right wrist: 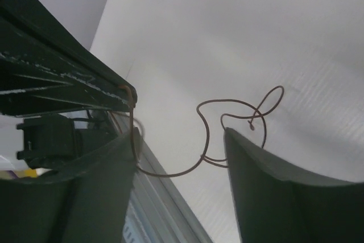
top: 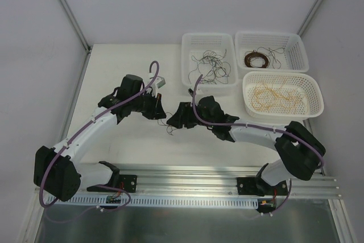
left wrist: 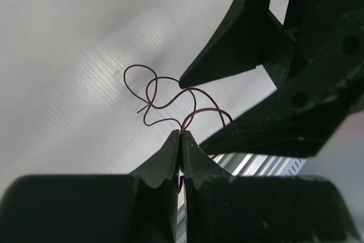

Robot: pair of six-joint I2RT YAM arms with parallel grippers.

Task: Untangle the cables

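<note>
Near the middle of the counter the two arms meet nose to nose, and one thin dark brown cable sits in the small gap between their tips.

In the left wrist view, the left fingers at the bottom of the frame are pressed tight together, with the end of that cable pinched between their tips. From there it curls up in a few loose loops toward the centre of the frame. The right fingers come in from the upper right, and one pointed tip ends just beside the loops.

In the right wrist view, the right fingers stand well apart at the bottom of the frame. The cable sags across the gap between them, and a small loop curls above the tip of the right-hand one. I cannot tell whether either finger touches it. At the upper left the cable rises to the tip of the left fingers.

In the upper right of the overhead view, three white baskets sit close together. The left basket holds loose black cables. The far right basket holds a dark brown coil. The oval basket in front of it holds yellow-tan cables.
</note>
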